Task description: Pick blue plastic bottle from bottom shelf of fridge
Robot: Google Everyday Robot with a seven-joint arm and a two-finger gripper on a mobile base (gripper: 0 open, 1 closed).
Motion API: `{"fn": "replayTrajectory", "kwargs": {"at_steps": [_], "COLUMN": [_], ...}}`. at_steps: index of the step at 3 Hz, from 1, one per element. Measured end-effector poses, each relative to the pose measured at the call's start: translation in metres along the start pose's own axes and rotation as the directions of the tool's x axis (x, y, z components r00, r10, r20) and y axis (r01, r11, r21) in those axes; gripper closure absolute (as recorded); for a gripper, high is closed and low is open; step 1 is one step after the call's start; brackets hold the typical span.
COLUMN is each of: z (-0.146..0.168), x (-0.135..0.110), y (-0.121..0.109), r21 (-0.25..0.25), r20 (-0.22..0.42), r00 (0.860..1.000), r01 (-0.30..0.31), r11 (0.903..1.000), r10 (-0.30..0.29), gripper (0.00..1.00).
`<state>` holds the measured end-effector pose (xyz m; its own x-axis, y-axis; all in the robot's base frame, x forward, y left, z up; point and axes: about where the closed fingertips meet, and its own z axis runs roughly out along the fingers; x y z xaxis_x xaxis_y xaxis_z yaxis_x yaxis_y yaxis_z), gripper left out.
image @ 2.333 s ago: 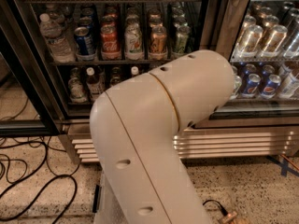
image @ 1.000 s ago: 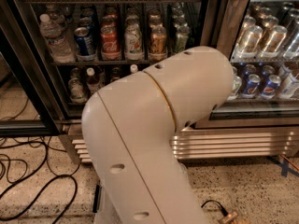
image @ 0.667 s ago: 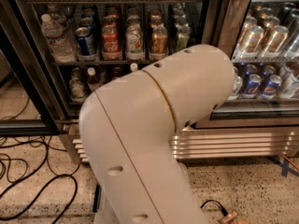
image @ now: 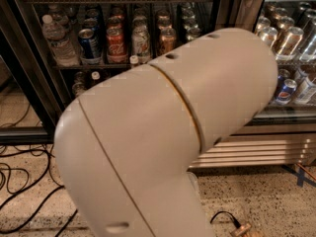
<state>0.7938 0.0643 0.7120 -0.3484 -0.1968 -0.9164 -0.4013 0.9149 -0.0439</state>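
Note:
The fridge stands ahead with its black frame and dark rack shelves. My beige arm fills the middle of the view and hides most of the bottom shelf. Only a few small white-capped bottles of that shelf show at the arm's upper left. No blue plastic bottle shows; it is hidden or out of view. The shelf above holds upright cans and a clear water bottle. My gripper is out of view, somewhere beyond the arm.
A second cooler with silver and blue cans stands at the right. The ribbed steel grille runs along the base. Black cables lie on the speckled floor at the left. A cable plug lies at the bottom right.
My arm has moved left and nearer the camera, so it covers more of the bottom shelf. One white-capped bottle has moved up and slightly left; the other bottles and cans have not moved.

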Motion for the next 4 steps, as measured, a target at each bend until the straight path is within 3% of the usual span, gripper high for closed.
{"fn": "replayTrajectory", "kwargs": {"at_steps": [1,2,4], "z": [-0.005,-0.009,-0.062], "x": [-0.005,0.000,0.026], "y": [0.004,0.002,0.015], "r21": [-0.007,0.002,0.020], "r20": [0.007,-0.026,-0.129], "r00": [1.000,1.000,0.990], "r01": [-0.003,-0.010,-0.052], "r11": [1.0000,0.9999,0.9984], "r10": [0.003,0.011,0.054], "gripper": [1.00,1.00,1.00]}}
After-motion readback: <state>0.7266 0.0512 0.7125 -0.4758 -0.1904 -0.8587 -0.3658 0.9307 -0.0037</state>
